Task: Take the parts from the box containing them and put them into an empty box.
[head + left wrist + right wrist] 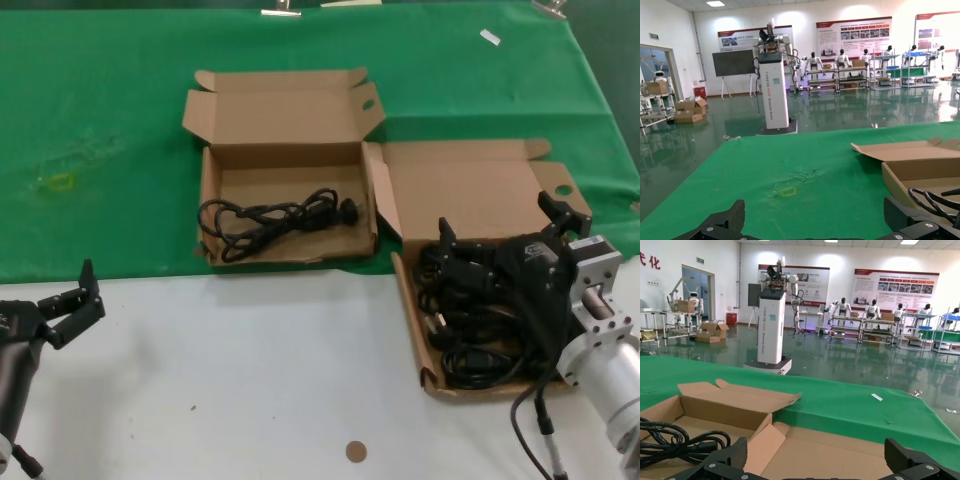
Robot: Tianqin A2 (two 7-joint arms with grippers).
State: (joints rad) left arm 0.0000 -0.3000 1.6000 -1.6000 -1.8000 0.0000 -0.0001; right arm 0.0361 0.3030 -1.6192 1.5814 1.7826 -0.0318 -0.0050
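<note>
The right end effector (500,232) reaches in from the worktop's near right corner and hangs low over the squarish cardboard box (480,185) with splayed walls, its black fingers spread apart above the heap of black rubbery power cords (470,335) in the tray. That box sits at the worktop's right side, straddling the edge of the green cloth (100,130), lid hinged open toward the far edge. Just beside it, nearer the middle on the cloth, stands the wider shallow cardboard box (285,115) with upright walls, one looped cord (275,220) lying in it. The left end effector (72,300) waits at the near left edge over the bare white worktop (230,380), fingers apart.
</note>
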